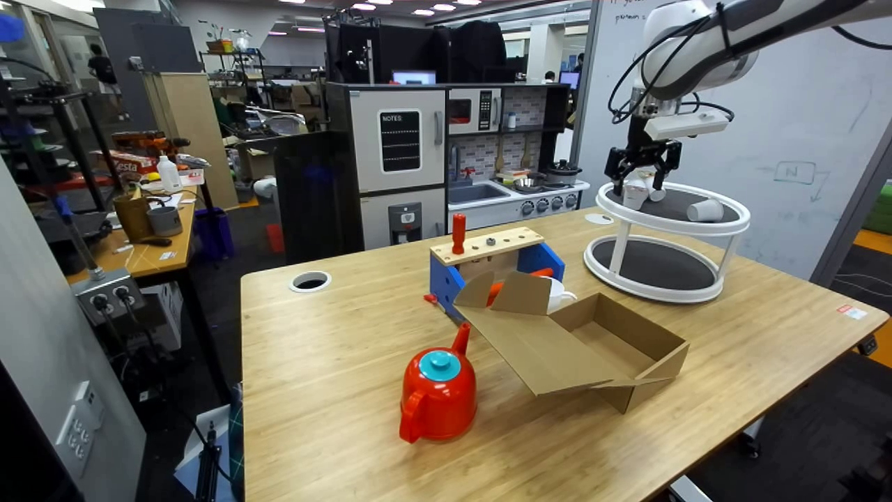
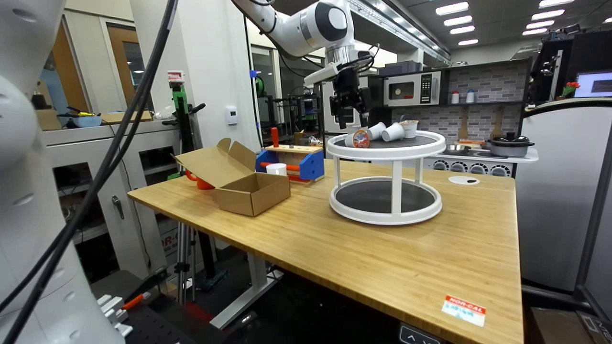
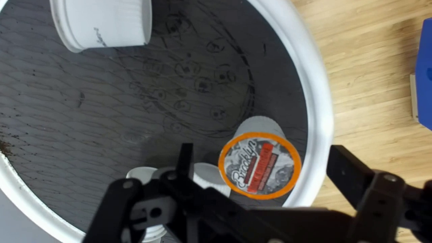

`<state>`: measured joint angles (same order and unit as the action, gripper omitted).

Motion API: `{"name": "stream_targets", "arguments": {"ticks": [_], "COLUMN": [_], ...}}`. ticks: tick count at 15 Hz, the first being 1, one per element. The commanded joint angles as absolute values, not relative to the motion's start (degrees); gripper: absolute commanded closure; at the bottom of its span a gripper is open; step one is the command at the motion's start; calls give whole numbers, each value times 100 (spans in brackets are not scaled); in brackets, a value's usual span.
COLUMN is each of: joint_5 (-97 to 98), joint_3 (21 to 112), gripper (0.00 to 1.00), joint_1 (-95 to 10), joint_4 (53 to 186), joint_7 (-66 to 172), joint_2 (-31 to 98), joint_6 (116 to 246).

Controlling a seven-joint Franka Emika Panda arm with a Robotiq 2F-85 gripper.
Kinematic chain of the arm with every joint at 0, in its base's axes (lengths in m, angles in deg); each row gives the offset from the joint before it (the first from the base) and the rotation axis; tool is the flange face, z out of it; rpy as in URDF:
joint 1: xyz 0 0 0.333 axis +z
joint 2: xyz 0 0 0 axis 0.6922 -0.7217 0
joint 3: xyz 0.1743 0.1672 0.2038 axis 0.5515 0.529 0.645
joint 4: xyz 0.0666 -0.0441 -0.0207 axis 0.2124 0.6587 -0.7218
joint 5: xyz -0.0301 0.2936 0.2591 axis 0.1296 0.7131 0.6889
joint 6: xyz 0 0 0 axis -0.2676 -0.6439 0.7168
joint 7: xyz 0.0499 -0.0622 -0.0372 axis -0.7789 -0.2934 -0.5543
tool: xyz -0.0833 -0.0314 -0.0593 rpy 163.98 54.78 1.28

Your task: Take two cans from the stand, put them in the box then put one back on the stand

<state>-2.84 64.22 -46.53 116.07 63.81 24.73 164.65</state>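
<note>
1. The gripper [image 3: 259, 150] hangs over the upper tier of the stand [image 2: 382, 153]. Its jaws are spread wide.
2. In the wrist view, the orange-rimmed can [image 3: 259, 165] appears between the fingers [image 3: 185, 158], which stand farther apart than the can is wide. The can is tilted, its printed lid facing the camera, just beside the tier's rim. Whether a finger touches it cannot be told.
3. In an exterior view, four cans [image 2: 393, 132] show on the upper tier, grouped close together. The rightmost stands upright; the can next to it lies on its side; the third is tilted; the orange-rimmed can is leftmost.
4. The stand rests on the table [image 1: 334, 390]. Posts join its two white rings; each tier carries a dark round shelf.
5. The box [image 2: 272, 193] rests on the table near the stand, apart from it. Its lid and flaps are folded out.
6. The mug [image 2: 276, 169] stands beside the blue rack [image 2: 311, 166], near the box.
7. The red kettle [image 1: 439, 401] stands on the table near the box lid, well apart from the stand.
</note>
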Motion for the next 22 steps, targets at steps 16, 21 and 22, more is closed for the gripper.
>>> {"name": "stream_targets", "arguments": {"ticks": [16,21,22], "joint_5": [-191,-282,-378], "joint_3": [6469,6467,6451], "gripper": [73,73,73], "joint_1": [-4662,-4617,-4580], "joint_4": [11213,11297,11353], "joint_7": [6290,6262,6251], "joint_2": [2344,2428,2488], "joint_6": [15815,15878,15896]}}
